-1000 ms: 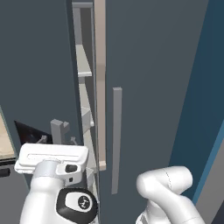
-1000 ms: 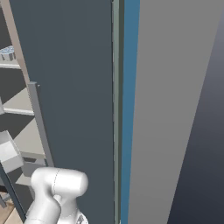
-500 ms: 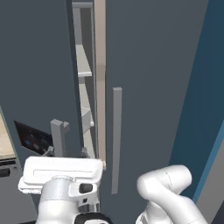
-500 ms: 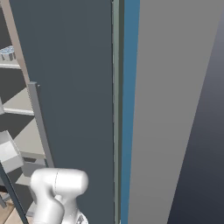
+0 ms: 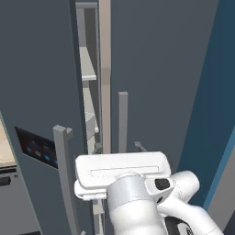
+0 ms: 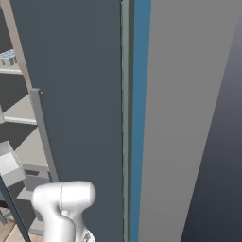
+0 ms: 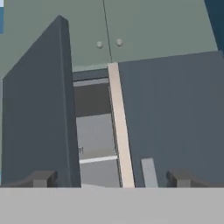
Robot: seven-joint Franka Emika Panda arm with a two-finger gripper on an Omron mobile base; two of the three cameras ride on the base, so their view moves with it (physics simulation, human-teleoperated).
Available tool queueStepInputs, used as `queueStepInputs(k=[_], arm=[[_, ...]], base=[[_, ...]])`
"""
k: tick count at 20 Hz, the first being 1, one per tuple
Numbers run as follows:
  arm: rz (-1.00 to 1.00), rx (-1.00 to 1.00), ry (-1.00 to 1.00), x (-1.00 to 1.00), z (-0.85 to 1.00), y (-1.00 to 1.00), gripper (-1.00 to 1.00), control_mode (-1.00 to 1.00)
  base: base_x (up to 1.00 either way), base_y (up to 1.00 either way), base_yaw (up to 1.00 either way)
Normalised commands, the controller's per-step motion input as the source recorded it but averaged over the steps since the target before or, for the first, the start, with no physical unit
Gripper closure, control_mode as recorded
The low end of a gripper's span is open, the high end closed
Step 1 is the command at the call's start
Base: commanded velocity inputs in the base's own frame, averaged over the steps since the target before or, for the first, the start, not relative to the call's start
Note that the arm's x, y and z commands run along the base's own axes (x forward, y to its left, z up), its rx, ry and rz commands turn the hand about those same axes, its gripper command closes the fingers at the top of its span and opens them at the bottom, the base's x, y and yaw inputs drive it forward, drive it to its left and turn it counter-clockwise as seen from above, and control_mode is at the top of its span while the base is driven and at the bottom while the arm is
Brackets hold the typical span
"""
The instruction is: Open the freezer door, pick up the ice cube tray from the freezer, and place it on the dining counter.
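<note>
Two dark fingertips (image 7: 41, 178) of the gripper (image 7: 111, 180) are spread wide with nothing held between them, pointed at the gap of the freezer (image 7: 94, 131). The freezer door (image 5: 39, 92) is swung partly ajar, its handle (image 5: 64, 174) left of the hand. The ice cube tray (image 6: 8, 57) is seen on an upper shelf inside.

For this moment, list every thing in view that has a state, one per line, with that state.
freezer door: partly open, swung out on the left, control panel lit.
plain grey door: closed.
freezer: interior exposed through the gap, pale shelves visible.
ice cube tray: resting on an upper shelf inside, not yet picked up.
gripper: open, holding nothing, facing the gap.
</note>
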Motion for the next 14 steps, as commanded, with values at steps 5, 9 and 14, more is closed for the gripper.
queueStepInputs(k=[5,9,14], arm=[[0.22,0.05,0.01,-0.20,0.68,-1.00,-1.00,-1.00],[0.25,0.08,0.02,-0.01,0.63,-1.00,-1.00,-1.00],[0.34,0.09,0.00,0.00,0.36,-0.84,-1.00,-1.00]], base=[[0.00,0.00,0.00],[0.00,0.00,0.00],[0.00,0.00,0.00]])
